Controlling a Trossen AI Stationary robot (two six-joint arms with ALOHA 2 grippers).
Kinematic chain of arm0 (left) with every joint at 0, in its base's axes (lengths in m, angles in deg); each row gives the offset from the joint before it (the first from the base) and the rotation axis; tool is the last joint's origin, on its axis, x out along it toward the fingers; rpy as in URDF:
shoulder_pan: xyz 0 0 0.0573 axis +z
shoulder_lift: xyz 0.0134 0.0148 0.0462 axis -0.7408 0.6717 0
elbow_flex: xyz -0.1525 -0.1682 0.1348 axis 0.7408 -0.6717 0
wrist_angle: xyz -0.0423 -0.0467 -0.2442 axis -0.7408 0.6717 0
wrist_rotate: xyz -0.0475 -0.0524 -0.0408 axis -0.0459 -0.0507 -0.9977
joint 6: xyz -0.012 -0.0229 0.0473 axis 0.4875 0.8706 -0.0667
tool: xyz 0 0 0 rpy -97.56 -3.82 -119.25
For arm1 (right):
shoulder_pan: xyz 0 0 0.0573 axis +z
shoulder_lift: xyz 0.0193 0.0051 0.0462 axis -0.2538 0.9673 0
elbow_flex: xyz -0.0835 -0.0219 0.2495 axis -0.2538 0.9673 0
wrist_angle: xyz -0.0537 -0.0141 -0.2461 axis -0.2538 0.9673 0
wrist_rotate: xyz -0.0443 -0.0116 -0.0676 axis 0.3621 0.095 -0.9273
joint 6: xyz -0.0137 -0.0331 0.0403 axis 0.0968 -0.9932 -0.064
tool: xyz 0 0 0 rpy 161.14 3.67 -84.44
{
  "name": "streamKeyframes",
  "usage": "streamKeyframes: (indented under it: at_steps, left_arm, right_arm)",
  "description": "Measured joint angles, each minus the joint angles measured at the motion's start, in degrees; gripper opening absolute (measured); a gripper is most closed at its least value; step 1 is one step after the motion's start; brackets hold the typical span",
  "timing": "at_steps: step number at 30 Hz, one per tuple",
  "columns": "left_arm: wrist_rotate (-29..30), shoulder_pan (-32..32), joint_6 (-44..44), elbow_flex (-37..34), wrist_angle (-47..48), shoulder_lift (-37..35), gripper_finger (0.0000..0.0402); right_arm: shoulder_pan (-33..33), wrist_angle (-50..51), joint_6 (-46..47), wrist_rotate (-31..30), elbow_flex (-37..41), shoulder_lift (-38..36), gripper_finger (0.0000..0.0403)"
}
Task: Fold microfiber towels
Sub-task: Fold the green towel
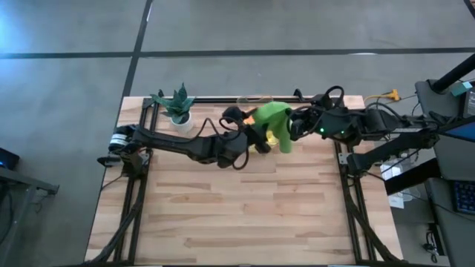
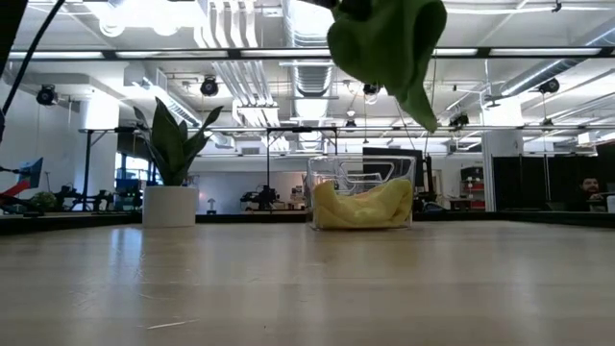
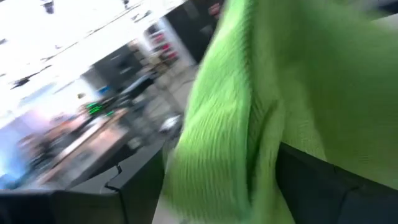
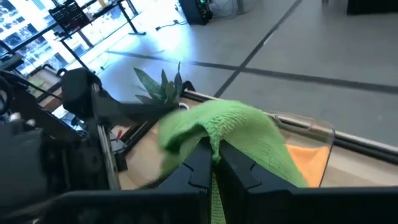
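We see the right gripper (image 4: pixel 214 163) pinching a green towel (image 4: pixel 239 134) aloft over the bin (image 2: pixel 361 197); the left gripper (image 1: pixel 249 133) is beside it, its grip unclear.

I see a lime green towel (image 2: pixel 387 46) hanging high above the clear bin (image 2: pixel 362 195), which holds a yellow towel (image 2: pixel 361 206); a potted plant (image 2: pixel 171 165) stands well left of the bin.

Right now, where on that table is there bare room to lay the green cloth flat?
The wide bare wood nearer the front edge is free. The back is crowded: the potted plant, the clear bin and both tools, left and right, meeting at the green cloth.
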Motion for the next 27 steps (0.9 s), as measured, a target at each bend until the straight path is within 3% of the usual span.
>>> streamKeyframes:
  at_steps: [2, 12, 19, 27]
  left_arm:
    - [3.29, 0.06, -0.77, 0.0, 0.0, 0.0, 0.027]
    - [3.56, 0.13, -0.97, -0.02, -0.9, -1.65, 0.027]
    - [-2.6, -0.06, 1.25, -0.08, -2.12, -1.96, 0.027]
    - [-3.01, -0.44, 2.26, -0.11, -4.15, -2.71, 0.027]
  right_arm:
    - [0.0, 0.04, -1.13, -0.14, -0.34, -0.3, 0.0009]
    - [0.0, 0.37, -3.31, -0.06, -0.51, -1.83, 0.0009]
    - [0.0, 0.41, -4.23, 0.1, -0.51, -1.81, 0.0009]
    - [0.0, 0.39, -4.27, 0.1, -0.49, -1.81, 0.0009]
